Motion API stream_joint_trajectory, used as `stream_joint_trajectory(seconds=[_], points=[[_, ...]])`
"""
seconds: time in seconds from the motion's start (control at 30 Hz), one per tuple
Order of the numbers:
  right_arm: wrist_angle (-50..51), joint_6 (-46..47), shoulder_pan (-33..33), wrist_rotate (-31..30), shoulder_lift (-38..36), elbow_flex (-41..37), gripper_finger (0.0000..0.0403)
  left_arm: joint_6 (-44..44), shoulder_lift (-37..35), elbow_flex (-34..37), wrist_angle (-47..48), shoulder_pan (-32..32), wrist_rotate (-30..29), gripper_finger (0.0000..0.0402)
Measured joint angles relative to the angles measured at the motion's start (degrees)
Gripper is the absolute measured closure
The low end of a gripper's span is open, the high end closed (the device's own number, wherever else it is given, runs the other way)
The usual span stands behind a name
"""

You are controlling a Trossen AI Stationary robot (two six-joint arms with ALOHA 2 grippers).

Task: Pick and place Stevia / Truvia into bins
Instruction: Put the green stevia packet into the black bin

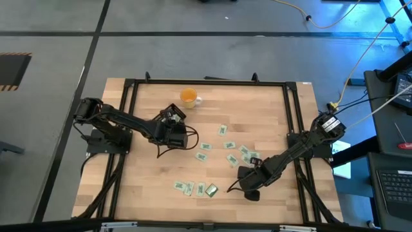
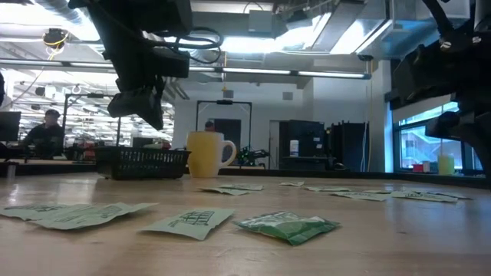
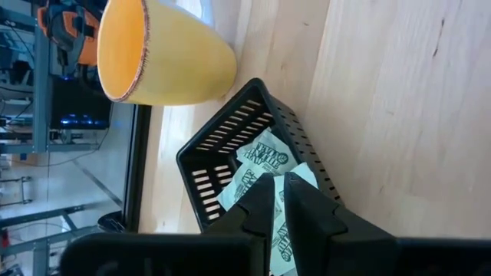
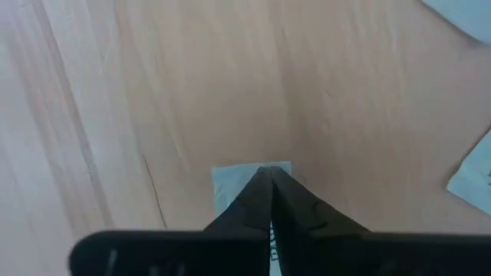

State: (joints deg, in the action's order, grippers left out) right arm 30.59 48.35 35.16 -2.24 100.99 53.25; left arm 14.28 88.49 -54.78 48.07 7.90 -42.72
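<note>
Pale green and white Stevia sachets [image 1: 223, 130] lie scattered flat on the wooden table, and some lie in the black tray [image 3: 230, 130]. My left gripper [image 3: 278, 201] hovers above the tray's sachets [image 3: 261, 153], shut with nothing between its fingers. My right gripper [image 4: 270, 172] points down at the table's near right part [image 1: 248, 174], shut on one sachet [image 4: 230, 178]. The fingers hide most of that sachet. My right gripper comes at the sachet from above, pointing steeply down. Its shut fingertips meet at the sachet's edge [image 4: 253, 169]. The sachet lies flat on the table. The fingers hide whether paper is caught between them.
A yellow cup [image 1: 188, 97] with a white handle stands just beyond the tray toward the far edge. Four sachets [image 1: 196, 188] lie near the front edge, and several more [image 1: 238, 153] lie between the two grippers. Black frame rails [image 1: 293, 116] border the table.
</note>
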Motion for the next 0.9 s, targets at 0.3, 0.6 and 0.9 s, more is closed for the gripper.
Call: stream_joint_trajectory(seconds=[0.3,0.6,0.9], points=[[-0.13,-2.20,0.89,0.48,0.11,-0.02,0.0337,0.00,0.02,0.00,-0.07,0.00,0.00,0.0375],[2.48,-5.20,1.61,-0.73,1.90,0.44,0.0335,0.00,0.04,0.00,-0.24,0.00,0.00,0.0377],[3.22,-5.32,1.64,-3.59,2.23,0.50,0.0374,-0.02,0.04,0.00,-0.33,0.00,0.00,0.0377]])
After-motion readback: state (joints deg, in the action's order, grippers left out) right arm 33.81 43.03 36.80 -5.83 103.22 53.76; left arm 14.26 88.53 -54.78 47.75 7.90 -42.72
